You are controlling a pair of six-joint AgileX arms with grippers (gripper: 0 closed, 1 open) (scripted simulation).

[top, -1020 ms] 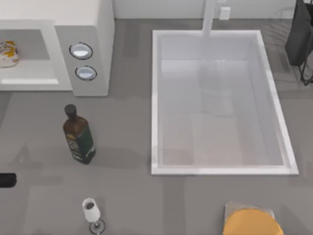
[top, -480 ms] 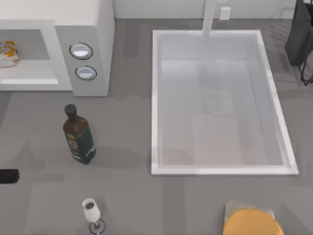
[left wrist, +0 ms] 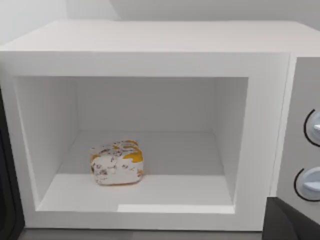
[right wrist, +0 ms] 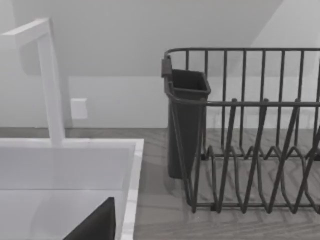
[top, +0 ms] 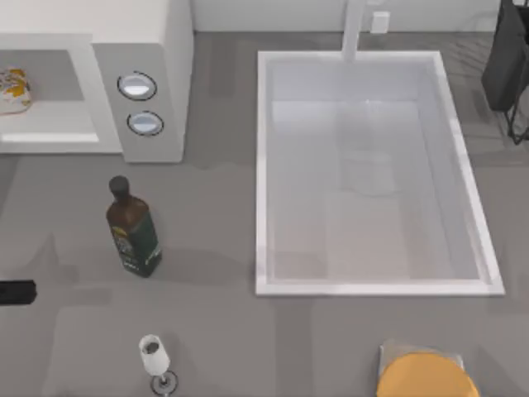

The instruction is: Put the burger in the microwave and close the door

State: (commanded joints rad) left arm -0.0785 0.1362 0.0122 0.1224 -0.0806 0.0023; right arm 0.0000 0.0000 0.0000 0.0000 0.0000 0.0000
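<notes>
From above, the burger (top: 14,89) is seen inside the microwave (top: 140,83); the left end effector (top: 16,292) sits at the counter's left edge, its opening impossible to tell. In the left wrist view, the cavity is unclosed: a mistimed swing could miss the door (left wrist: 6,200).

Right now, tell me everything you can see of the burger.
The burger is a small rounded lump, white with orange-yellow blotches and small dark marks, looking wrapped or printed rather than bare. It rests on the white floor of the microwave cavity, toward the cavity's side away from the knobs, clear of its walls. Nothing holds or touches it but the floor. In the top view it shows at the left edge, inside the open cavity.
</notes>
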